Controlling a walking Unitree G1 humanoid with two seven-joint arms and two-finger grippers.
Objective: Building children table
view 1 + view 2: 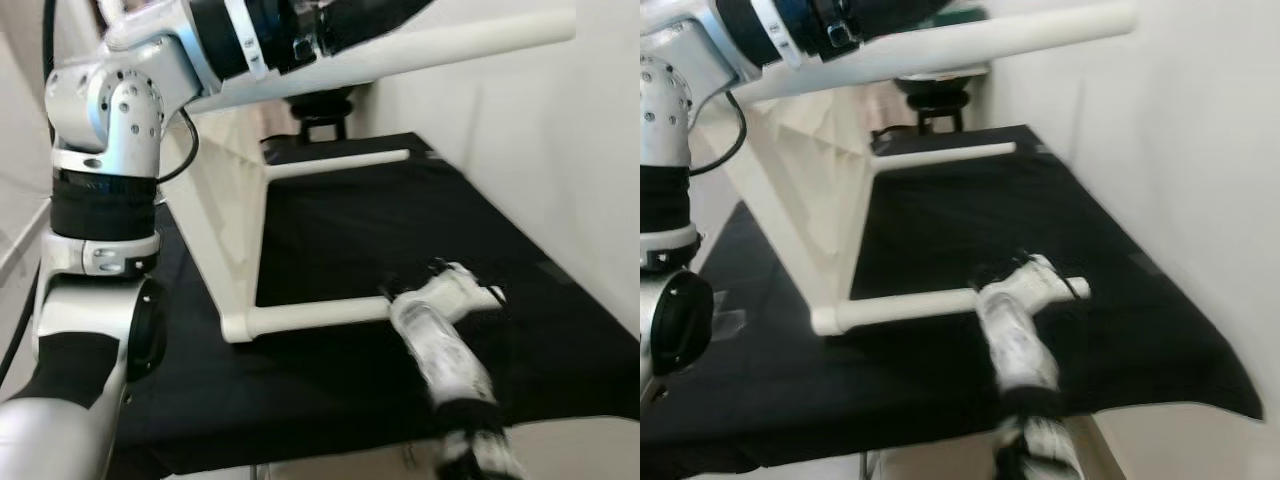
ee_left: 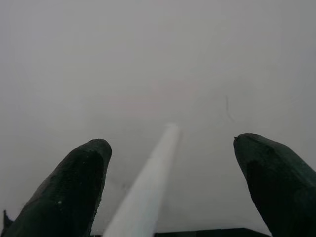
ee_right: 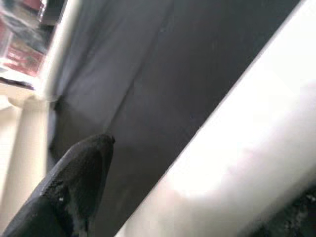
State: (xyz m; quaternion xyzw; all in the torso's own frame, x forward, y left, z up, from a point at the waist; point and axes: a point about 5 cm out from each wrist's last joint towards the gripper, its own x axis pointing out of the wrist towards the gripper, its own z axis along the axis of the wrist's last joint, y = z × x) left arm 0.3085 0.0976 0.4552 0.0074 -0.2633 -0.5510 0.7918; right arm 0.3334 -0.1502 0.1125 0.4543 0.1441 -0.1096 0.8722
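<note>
A white children's table lies on its side on a black cloth [image 1: 400,220], its top panel [image 1: 215,210] upright. One lower leg [image 1: 310,317] points right along the cloth, and another lower leg [image 1: 340,163] lies farther back. An upper leg [image 1: 470,40] juts out high. My left gripper [image 1: 350,25] is raised along that upper leg; in the left wrist view its fingers [image 2: 84,177] stand wide apart with the leg [image 2: 148,197] running between them, untouched. My right gripper [image 1: 445,285], blurred, is at the free end of the near lower leg [image 3: 237,148], open, one finger [image 3: 79,187] apart from it.
A white wall [image 1: 560,150] runs close along the right side of the cloth. A black stand [image 1: 320,110] is behind the table. The cloth ends at a front edge with pale floor [image 1: 570,450] beyond.
</note>
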